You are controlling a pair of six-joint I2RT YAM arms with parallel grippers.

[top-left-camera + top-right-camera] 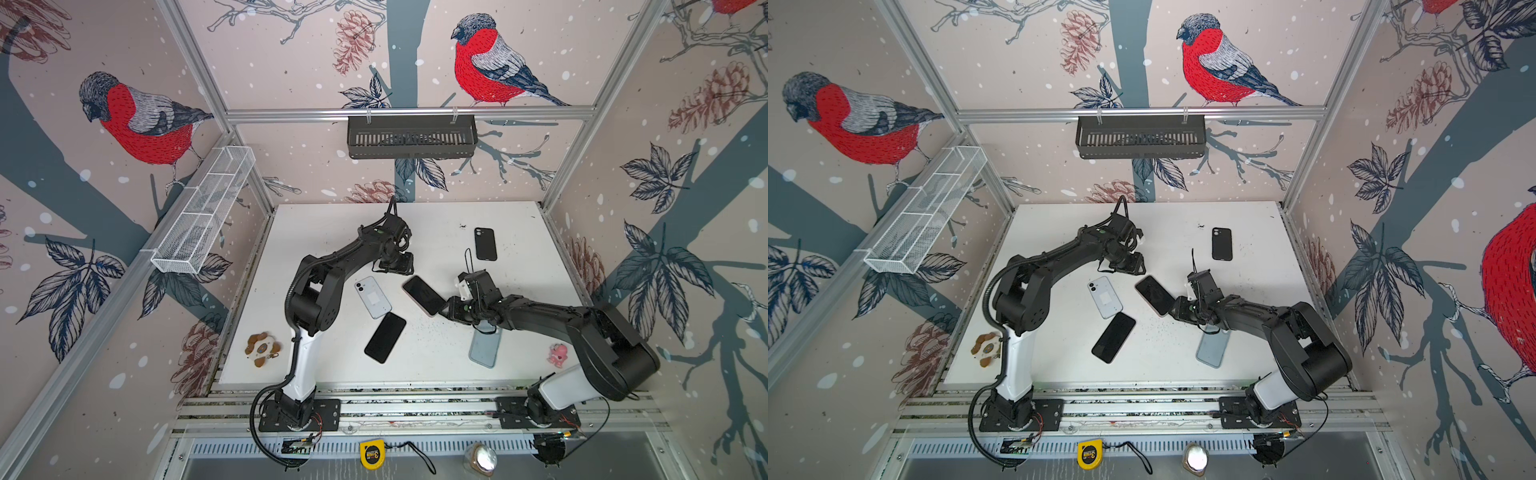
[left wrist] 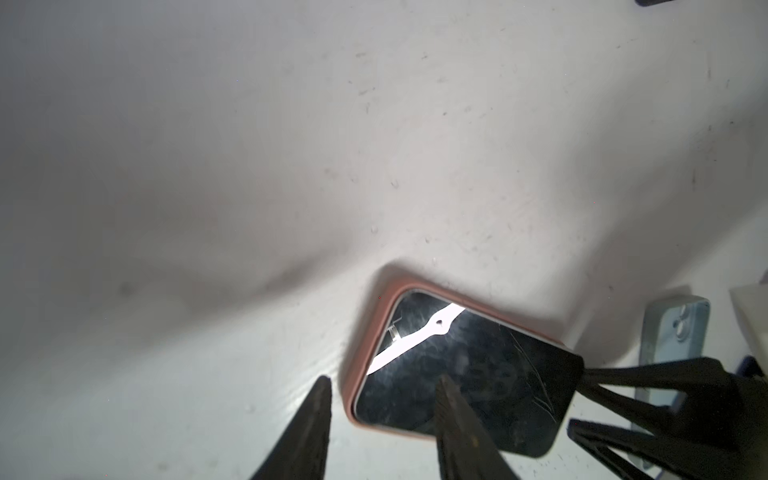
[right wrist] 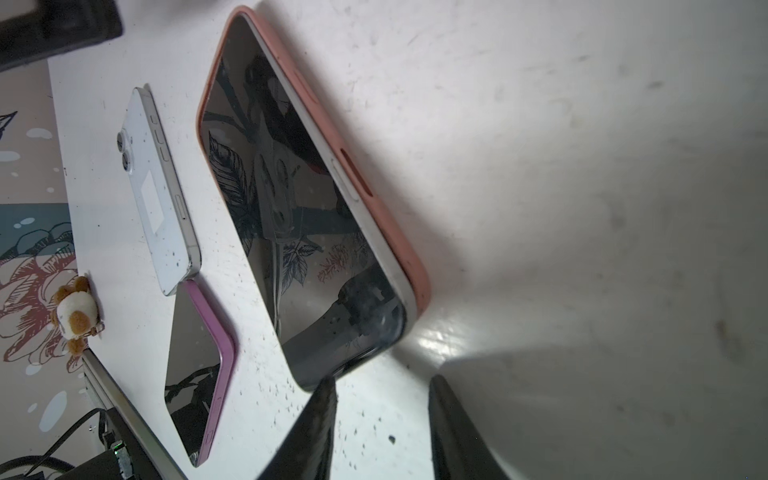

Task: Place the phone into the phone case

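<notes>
A dark-screened phone (image 1: 424, 294) (image 1: 1154, 294) lies mid-table, partly seated in a salmon phone case (image 3: 390, 232). Its far end sits inside the case rim (image 2: 370, 332). The end toward my right arm rides above the rim and shows its pale side (image 3: 353, 195). My left gripper (image 2: 384, 386) (image 1: 409, 277) is open at the far end: one finger is over the screen (image 2: 457, 365) and the other is over the table beside the case. My right gripper (image 3: 382, 384) (image 1: 444, 309) is open at the raised end. One of its fingertips (image 3: 328, 388) is at the phone's corner, and nothing is between its fingers.
A white phone (image 1: 372, 297) lies face down beside a black phone with a purple edge (image 1: 385, 337). A black case (image 1: 485, 244) is at the back right. A pale blue case (image 1: 485, 349) lies under my right arm. A plush toy (image 1: 262, 348) and a pink toy (image 1: 558, 354) sit at the sides.
</notes>
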